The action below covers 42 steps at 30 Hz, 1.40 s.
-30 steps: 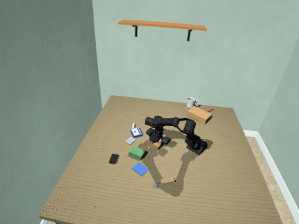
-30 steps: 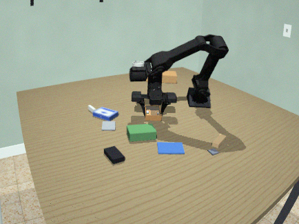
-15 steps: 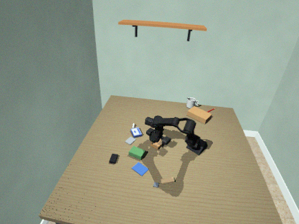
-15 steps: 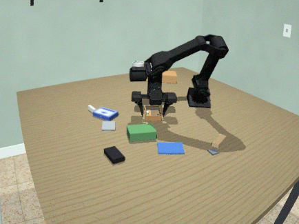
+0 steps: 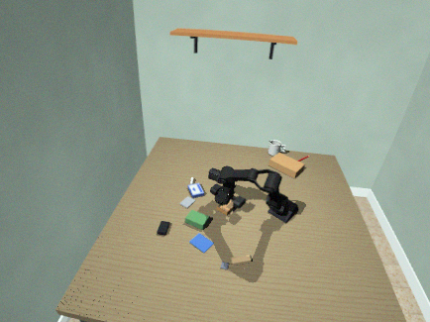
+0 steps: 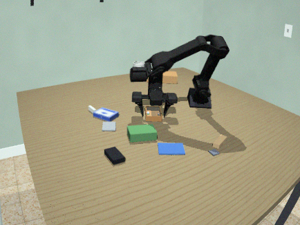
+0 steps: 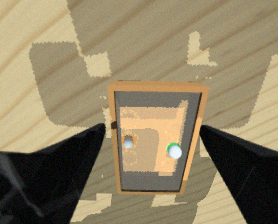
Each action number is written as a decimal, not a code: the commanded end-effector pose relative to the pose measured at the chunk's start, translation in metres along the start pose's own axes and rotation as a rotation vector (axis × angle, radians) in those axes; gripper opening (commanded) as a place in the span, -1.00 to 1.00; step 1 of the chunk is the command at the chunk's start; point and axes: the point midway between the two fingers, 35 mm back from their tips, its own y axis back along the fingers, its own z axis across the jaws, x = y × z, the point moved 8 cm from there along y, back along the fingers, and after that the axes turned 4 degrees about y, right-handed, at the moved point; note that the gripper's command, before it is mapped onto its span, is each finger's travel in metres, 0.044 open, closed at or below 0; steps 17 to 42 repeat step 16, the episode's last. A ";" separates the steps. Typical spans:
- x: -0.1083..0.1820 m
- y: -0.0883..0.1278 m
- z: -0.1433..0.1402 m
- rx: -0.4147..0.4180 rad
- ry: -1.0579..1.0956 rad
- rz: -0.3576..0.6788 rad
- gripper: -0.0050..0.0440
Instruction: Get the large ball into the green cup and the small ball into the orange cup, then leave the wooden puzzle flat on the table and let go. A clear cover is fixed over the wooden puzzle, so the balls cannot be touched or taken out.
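I am looking down at the wooden puzzle (image 7: 156, 142), which is lying flat near the middle of the table (image 6: 221, 192). My gripper (image 6: 153, 109) is hanging over it, wide open and holding nothing. One white ball (image 7: 174, 151) is sitting in the green cup (image 7: 173, 145), the other ball (image 7: 129, 143) in the orange cup (image 7: 128, 137).
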 end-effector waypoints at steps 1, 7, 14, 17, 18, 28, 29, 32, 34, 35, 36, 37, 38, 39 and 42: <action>0.000 0.000 0.000 0.001 0.000 0.000 1.00; 0.001 0.022 -0.004 0.000 0.000 0.005 1.00; -0.001 0.096 -0.001 0.004 0.001 0.006 1.00; -0.001 0.098 0.000 -0.001 -0.002 0.004 1.00; -0.001 0.098 0.000 -0.001 -0.002 0.004 1.00; -0.001 0.098 0.000 -0.001 -0.002 0.004 1.00; -0.001 0.098 0.000 -0.001 -0.002 0.004 1.00; -0.001 0.098 0.000 -0.001 -0.002 0.004 1.00; -0.001 0.098 0.000 -0.001 -0.002 0.004 1.00; -0.001 0.098 0.000 -0.001 -0.002 0.004 1.00; -0.001 0.098 0.000 -0.001 -0.002 0.004 1.00; -0.001 0.098 0.000 -0.001 -0.002 0.004 1.00; -0.001 0.098 0.000 -0.001 -0.002 0.004 1.00; -0.001 0.098 0.000 -0.001 -0.002 0.004 1.00; -0.001 0.098 0.000 -0.001 -0.002 0.004 1.00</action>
